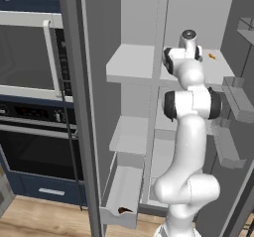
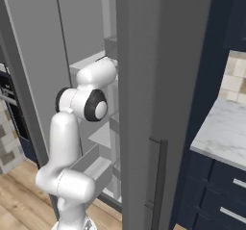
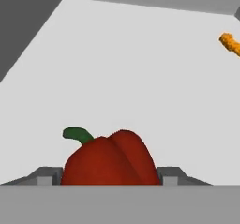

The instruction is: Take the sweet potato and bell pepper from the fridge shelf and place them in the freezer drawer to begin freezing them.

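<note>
The red bell pepper (image 3: pixel 110 160) with its green stem rests on the pale fridge shelf (image 3: pixel 131 78), low in the hand view. My gripper (image 3: pixel 109 176) has a finger against each side of it, the fingertips (image 3: pixel 47 175) flush with its skin. From the left base view my arm reaches over the upper fridge shelf (image 1: pixel 131 62), and the wrist hides the fingers. The sweet potato (image 1: pixel 124 210) lies as a dark brown lump at the front of the pulled-out freezer drawer (image 1: pixel 121 191), low on the left. The freezer drawer (image 2: pixel 91 164) also shows behind my arm.
A tiny orange sliver (image 3: pixel 229 42) lies on the same shelf, at the far right (image 1: pixel 212 56). Door bins (image 1: pixel 238 99) hang on the open fridge door at right. An oven and microwave stack (image 1: pixel 30 82) stands left. The fridge door edge (image 2: pixel 158 104) is close on my right.
</note>
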